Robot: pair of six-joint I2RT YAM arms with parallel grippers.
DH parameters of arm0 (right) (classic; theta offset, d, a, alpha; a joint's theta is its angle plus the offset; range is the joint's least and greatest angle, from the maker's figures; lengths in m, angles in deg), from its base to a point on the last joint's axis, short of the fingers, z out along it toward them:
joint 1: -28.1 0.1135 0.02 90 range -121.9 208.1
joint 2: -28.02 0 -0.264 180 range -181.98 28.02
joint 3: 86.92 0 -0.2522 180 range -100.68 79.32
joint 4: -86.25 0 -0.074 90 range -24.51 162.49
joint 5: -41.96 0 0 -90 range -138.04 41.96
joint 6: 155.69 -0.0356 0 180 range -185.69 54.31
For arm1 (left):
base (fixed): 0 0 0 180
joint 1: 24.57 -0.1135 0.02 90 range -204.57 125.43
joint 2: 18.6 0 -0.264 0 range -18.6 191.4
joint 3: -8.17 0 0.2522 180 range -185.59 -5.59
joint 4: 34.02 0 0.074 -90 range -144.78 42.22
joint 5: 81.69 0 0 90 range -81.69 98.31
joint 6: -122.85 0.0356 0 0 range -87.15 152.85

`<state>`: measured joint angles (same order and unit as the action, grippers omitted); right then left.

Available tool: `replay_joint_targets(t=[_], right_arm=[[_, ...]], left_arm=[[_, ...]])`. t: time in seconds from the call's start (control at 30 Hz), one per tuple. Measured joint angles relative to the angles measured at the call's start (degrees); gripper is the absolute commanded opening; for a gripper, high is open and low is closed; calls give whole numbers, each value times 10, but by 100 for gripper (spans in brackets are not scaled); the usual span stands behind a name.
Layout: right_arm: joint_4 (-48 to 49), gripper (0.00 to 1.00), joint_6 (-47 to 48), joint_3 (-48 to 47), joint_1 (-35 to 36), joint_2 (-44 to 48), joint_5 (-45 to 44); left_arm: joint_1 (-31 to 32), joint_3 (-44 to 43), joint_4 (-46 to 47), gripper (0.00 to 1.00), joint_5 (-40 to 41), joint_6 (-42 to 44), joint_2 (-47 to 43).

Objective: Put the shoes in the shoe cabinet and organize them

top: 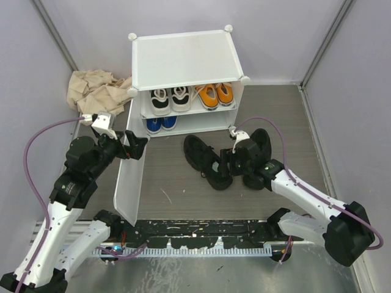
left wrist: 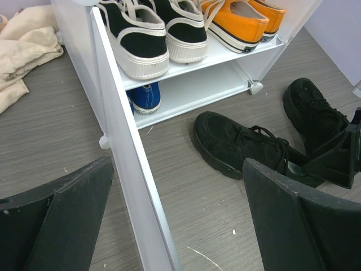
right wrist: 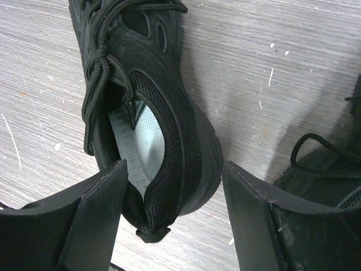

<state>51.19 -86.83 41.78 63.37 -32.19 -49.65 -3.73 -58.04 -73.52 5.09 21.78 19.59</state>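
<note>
The white shoe cabinet [top: 183, 58] stands at the back with its door [top: 130, 183] swung open toward me. A white-and-black pair [top: 170, 99] and an orange pair [top: 215, 94] sit on its upper shelf, and a blue pair [top: 162, 123] sits below. Two black shoes lie on the floor in front, one [top: 201, 160] at the centre and one [top: 259, 143] to its right. My right gripper [right wrist: 175, 166] is open and straddles the heel of the centre black shoe [right wrist: 163, 101]. My left gripper [left wrist: 177, 164] is open with the door's edge [left wrist: 127, 169] passing between its fingers, untouched.
A crumpled beige cloth [top: 95, 90] lies left of the cabinet against the wall. Grey walls close in the left, right and back. The open door stands between my left arm and the black shoes.
</note>
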Motion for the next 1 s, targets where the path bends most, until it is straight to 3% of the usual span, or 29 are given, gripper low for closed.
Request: replay_joint_targets(t=[0.2, 0.3, 0.37, 0.43, 0.53, 0.8, 1.0], right_arm=[[82, 69, 7, 32, 3, -37, 2], [138, 60, -2, 49, 12, -78, -11], [163, 45, -12, 51, 30, -110, -36], [171, 17, -19, 45, 51, -127, -76], [170, 1, -53, 37, 87, -138, -129], [124, 1, -163, 17, 106, -147, -226], [103, 1, -183, -100, 106, -273, -272]], left_arm=[[0, 0, 0, 98, 4, 0, 0], [0, 0, 0, 98, 4, 0, 1], [0, 0, 0, 98, 5, 0, 1], [0, 0, 0, 98, 5, 0, 1], [0, 0, 0, 98, 6, 0, 1], [0, 0, 0, 98, 7, 0, 1], [0, 0, 0, 98, 9, 1, 2]])
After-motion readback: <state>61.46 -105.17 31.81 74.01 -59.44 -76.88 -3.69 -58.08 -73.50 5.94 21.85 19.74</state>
